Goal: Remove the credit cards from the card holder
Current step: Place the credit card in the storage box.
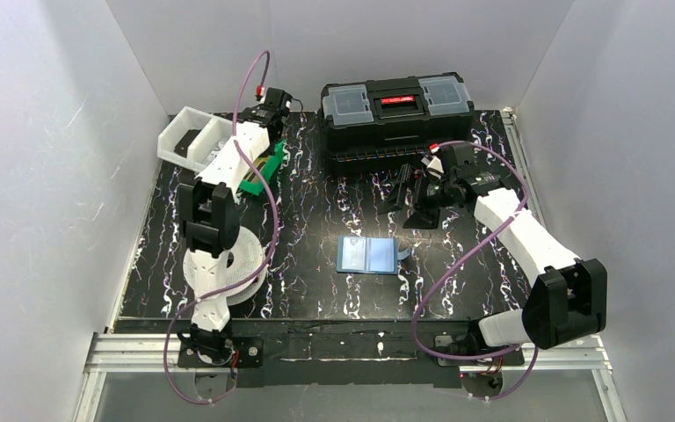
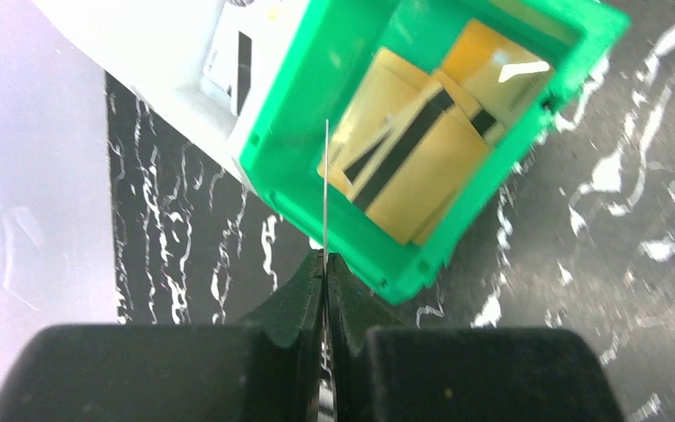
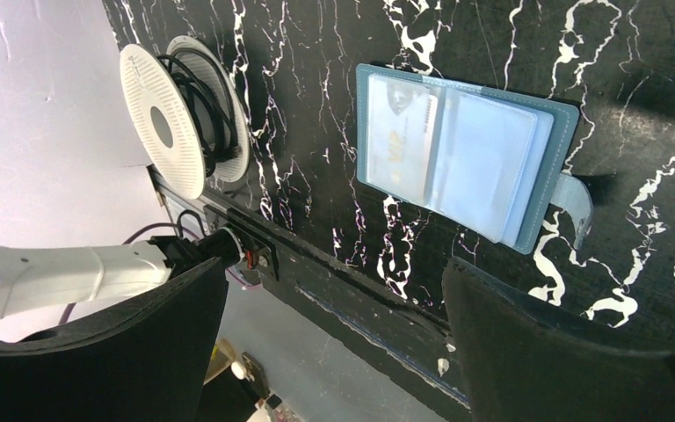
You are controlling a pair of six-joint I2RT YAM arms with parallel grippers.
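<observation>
Left gripper [image 2: 325, 264] pinched on a credit card [image 2: 326, 189] over the green bin [image 2: 303, 105]; card holder [image 1: 368, 255] lying open mid-table.

The held card shows only as a thin pale edge rising from between the closed fingers, above the bin's near wall; inside the bin lie several orange-tan cards [image 2: 422, 149] with dark stripes, overlapping one another; a white bin [image 2: 167, 61] sits touching the green one and also holds a card. The right gripper [image 3: 334, 299] hangs with its fingers spread wide and nothing between them – clear of the holder, between it and the black toolbox [image 1: 395, 110]. The holder rests flat on the marbled black table [image 1: 316, 220], its pale blue inside facing up and its strap sticking out on one side; one pale card [image 3: 400, 136] sits in a clear pocket. A white spool [image 3: 163, 119] of black cable stands near the left arm's base.
</observation>
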